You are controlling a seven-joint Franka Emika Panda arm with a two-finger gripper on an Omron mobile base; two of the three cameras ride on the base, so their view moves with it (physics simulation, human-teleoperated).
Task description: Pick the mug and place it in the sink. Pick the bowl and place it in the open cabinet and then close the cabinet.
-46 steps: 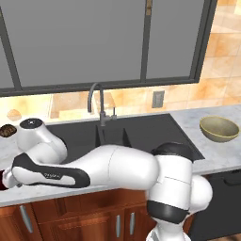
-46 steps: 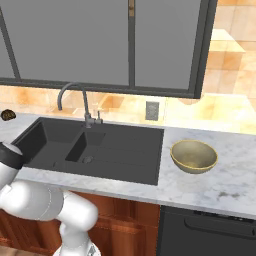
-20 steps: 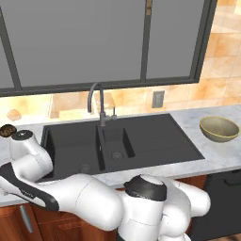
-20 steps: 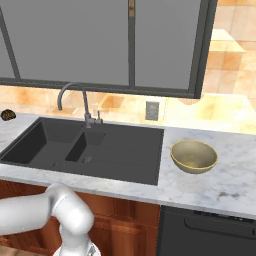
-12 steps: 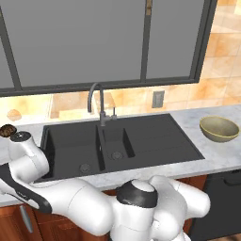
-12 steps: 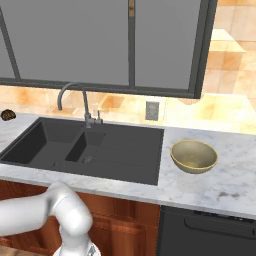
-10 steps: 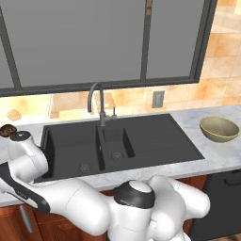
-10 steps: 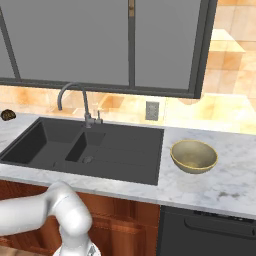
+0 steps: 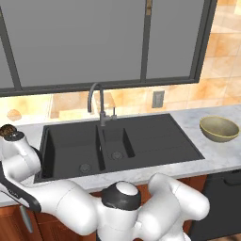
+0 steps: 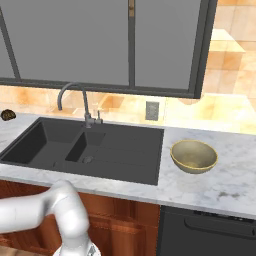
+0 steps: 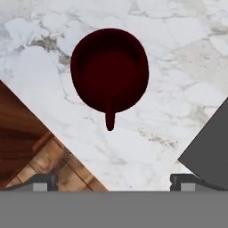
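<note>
Below your spread jaws sits the mug (image 11: 109,70) (handle toward you): the arm has swung left, so descend.

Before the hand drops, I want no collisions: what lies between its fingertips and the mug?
Bare marble counter only, in the hand view; the mug stands alone beyond the open hand.

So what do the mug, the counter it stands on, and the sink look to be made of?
Mug: dark maroon, smooth, probably glazed ceramic, though no sheen shows here.
Counter: white stone with grey veining, likely marble.
Sink: flat matte black without reflections, maybe composite; its drains look just as dark.
</note>
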